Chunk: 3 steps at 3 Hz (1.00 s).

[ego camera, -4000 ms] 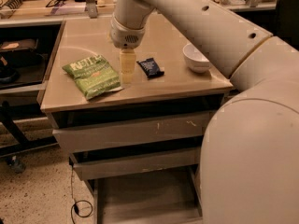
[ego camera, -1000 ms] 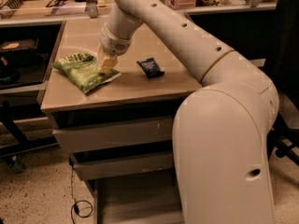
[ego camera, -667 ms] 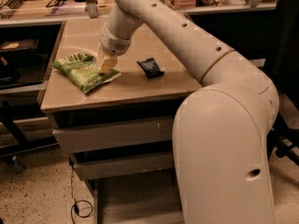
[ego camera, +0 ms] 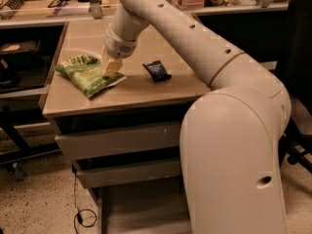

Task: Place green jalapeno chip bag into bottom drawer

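Tabletop and drawer stack, seen from the front.
The chip bag (ego camera: 84, 76) lies at the left of the tabletop (ego camera: 146, 94), with the gripper (ego camera: 111, 70) at the bag's right edge. A small packet (ego camera: 157, 70) lies apart to the right. Below are the upper drawer (ego camera: 117, 140), the middle drawer (ego camera: 127, 172) and, lowest and furthest forward, the bottom drawer (ego camera: 141, 211).

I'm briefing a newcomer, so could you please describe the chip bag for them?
On the beige tabletop, the chip bag lies towards the left, with the gripper at its right edge. It is bright green and crinkly, unlike the small dark packet further right.
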Each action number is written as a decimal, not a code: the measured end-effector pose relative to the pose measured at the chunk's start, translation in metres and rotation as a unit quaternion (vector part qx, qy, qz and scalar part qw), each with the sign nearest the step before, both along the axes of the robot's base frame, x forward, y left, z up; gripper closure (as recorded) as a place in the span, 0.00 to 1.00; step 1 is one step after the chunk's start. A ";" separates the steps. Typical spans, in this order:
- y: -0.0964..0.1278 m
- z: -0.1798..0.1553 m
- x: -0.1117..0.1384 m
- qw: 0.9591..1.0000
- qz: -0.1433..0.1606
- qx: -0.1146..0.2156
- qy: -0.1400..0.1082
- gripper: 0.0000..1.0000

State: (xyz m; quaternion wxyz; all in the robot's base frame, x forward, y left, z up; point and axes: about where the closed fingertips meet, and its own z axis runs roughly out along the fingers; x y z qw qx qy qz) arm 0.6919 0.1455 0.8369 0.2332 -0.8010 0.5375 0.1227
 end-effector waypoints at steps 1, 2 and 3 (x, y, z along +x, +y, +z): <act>0.000 0.000 0.000 1.000 0.000 0.000 0.000 0.35; 0.000 0.000 0.000 1.000 0.000 0.000 0.000 0.11; 0.006 -0.012 0.007 1.000 0.006 -0.004 0.000 0.00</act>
